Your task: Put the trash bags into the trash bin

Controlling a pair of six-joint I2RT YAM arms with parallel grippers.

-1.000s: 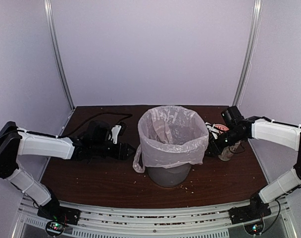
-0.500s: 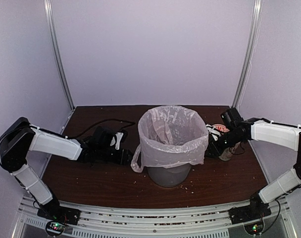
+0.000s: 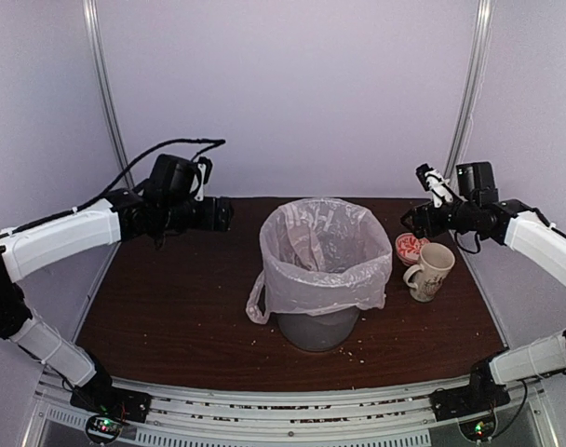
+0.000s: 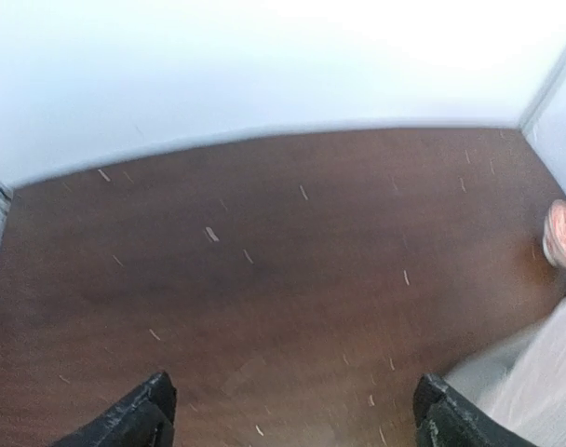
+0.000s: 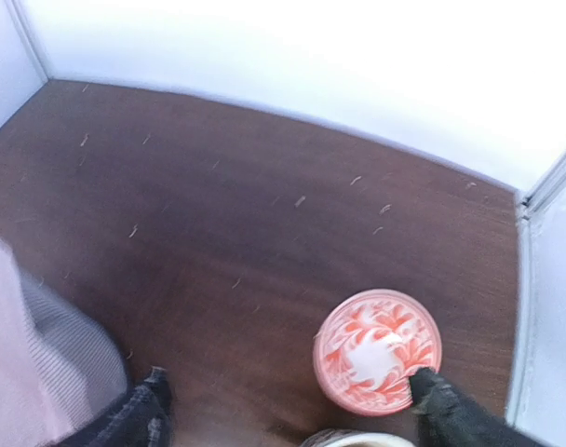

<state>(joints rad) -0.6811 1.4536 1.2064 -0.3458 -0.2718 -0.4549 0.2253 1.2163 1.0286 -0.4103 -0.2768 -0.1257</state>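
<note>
The pinkish-white trash bag (image 3: 325, 256) lines the grey trash bin (image 3: 316, 328) in the middle of the table. Its mouth is folded over the rim and a loop handle (image 3: 257, 300) hangs down on the left. My left gripper (image 3: 223, 214) is open and empty, held in the air to the left of the bin. My right gripper (image 3: 410, 222) is open and empty, raised to the right of the bin. In the left wrist view my gripper (image 4: 297, 424) is wide open over bare table, with the bag (image 4: 544, 382) at the lower right. In the right wrist view my gripper (image 5: 292, 414) is open, with the bag (image 5: 8, 363) at the left edge.
A cream patterned mug (image 3: 432, 270) stands right of the bin, with a small pink-patterned round dish (image 3: 410, 247) behind it; the dish also shows in the right wrist view (image 5: 376, 352). Small crumbs are scattered over the brown table (image 3: 171, 307). White walls close off the back and sides.
Both arms have lifted off from beside the bin. The left gripper rose up and back to the left. The right gripper rose up and away from the mug.
</note>
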